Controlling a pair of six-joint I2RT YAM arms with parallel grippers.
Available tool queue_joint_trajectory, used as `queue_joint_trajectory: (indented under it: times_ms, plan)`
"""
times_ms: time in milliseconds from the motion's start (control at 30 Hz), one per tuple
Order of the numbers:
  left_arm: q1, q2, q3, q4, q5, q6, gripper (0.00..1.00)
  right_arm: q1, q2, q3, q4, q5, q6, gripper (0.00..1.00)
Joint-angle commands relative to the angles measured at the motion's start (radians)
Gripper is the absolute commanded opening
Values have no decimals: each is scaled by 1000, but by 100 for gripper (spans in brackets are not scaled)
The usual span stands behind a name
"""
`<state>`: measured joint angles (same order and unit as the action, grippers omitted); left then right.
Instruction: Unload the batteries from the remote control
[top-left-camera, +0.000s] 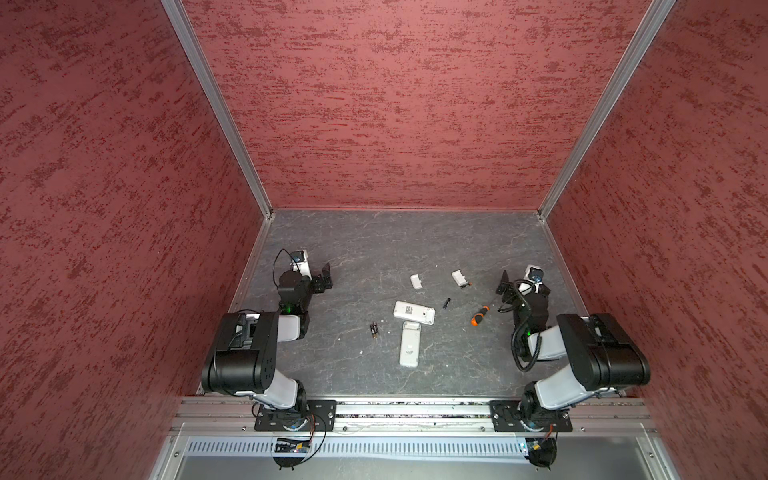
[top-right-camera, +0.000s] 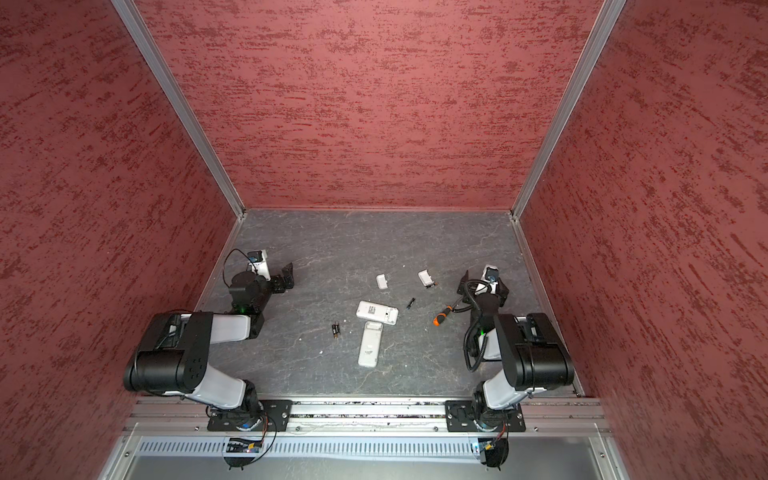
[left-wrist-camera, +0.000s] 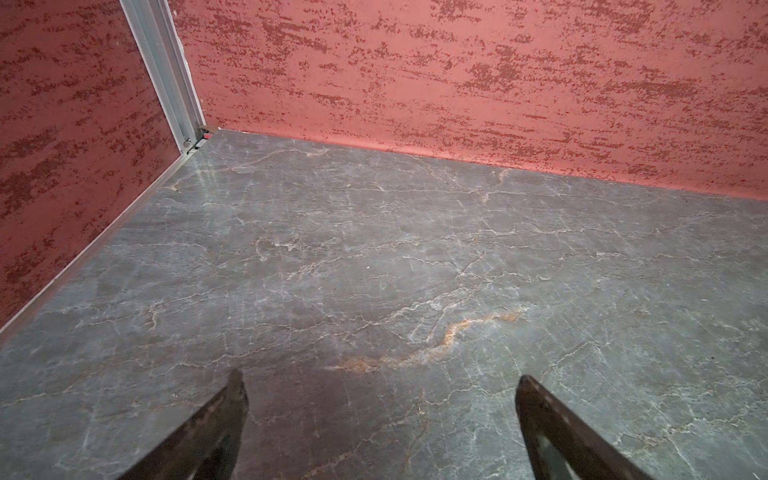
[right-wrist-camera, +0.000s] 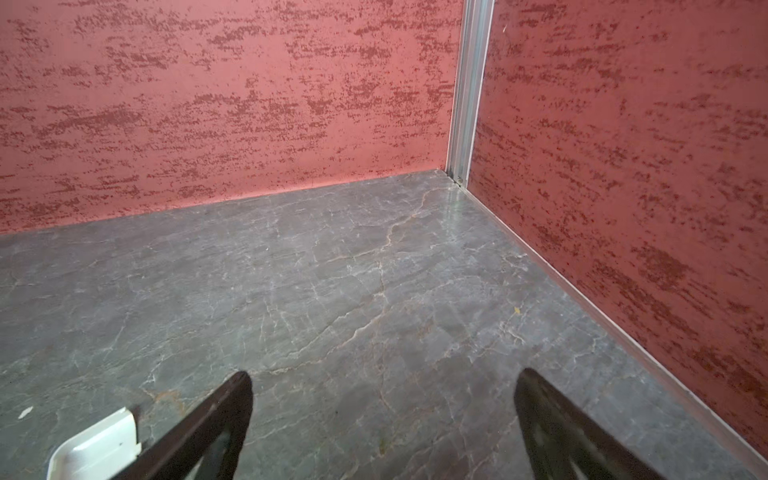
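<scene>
Left gripper (top-left-camera: 326, 276) and right gripper (top-left-camera: 503, 286) stand wide, empty, parked apart; between them batteries (top-left-camera: 375, 329) lie loose beside the remotes (top-left-camera: 414, 312), seemingly already unloaded, so nothing needs holding.

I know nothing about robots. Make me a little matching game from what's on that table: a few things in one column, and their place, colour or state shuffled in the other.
Things:
1. screwdriver
2. pair of batteries
3. two loose covers
4. left gripper

Descriptions:
A. open, holding nothing
B. white, lying farther back than the remotes
C. orange and black, nearest the right arm
D. dark, side by side, left of the remotes

Pairs: 1-C, 2-D, 3-B, 4-A
</scene>
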<state>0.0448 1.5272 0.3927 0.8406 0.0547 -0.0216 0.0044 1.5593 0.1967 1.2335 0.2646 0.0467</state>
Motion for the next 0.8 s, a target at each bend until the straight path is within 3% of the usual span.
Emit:
queue_joint_trajectory:
  times_ms: [0, 767]
  plan:
    - [1, 7, -12, 46, 23, 24, 99, -6, 1, 58, -6, 6, -5, 99]
    - [-11, 7, -11, 45, -1, 32, 100, -7, -3, 62, -16, 8, -4, 99]
